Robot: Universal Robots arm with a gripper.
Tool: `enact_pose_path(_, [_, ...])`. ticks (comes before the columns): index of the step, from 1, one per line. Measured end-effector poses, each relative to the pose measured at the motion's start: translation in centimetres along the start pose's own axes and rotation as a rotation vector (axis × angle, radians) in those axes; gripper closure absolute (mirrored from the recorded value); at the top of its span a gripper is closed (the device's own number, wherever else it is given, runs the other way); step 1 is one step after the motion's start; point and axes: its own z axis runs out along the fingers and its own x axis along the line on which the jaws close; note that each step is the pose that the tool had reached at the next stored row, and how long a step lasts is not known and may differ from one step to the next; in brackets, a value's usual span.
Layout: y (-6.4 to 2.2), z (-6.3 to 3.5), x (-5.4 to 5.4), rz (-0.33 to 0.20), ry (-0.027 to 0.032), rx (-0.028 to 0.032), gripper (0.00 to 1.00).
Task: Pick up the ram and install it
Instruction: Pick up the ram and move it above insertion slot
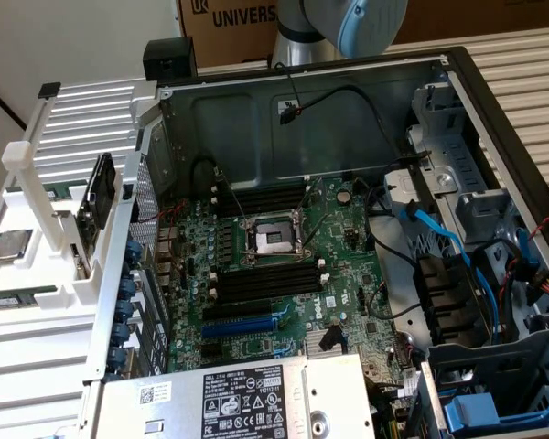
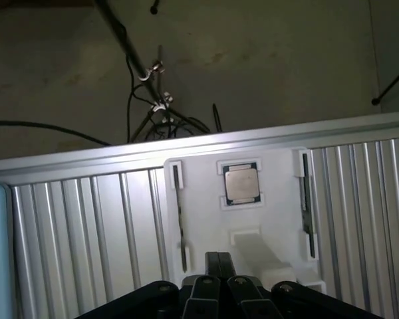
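The gripper (image 2: pixel 218 256) hung shut and empty above the white holder (image 2: pixel 199 199), whose edge slot kept the ram (image 1: pixel 18 296) presented, apparently for grasping

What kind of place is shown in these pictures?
Probably a robotics lab bench for computer assembly: an open computer case with its motherboard, a white parts holder carrying a CPU chip, and a robot arm.

Green mobo (image 1: pixel 348 270), white ribbed tray (image 1: pixel 46 340), silver CPU (image 2: pixel 241 184), blk hand (image 2: pixel 220 266), blue cable (image 1: pixel 435 229).
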Motion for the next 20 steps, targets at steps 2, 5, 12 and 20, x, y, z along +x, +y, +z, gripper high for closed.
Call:
enact_pose_path(2, [0.00,0.08,0.0,-0.001,0.0006,-0.0036,0.90])
enact_pose_path(5, [-0.04,0.37,0.0,0.000,0.0015,-0.0102,0.90])
enact_pose_path(12, [-0.22,1.57,0.0,-0.001,0.0017,-0.0151,0.90])
enact_pose_path(20, [-0.33,3.05,0.1,-0.001,0.0016,-0.0150,0.90])
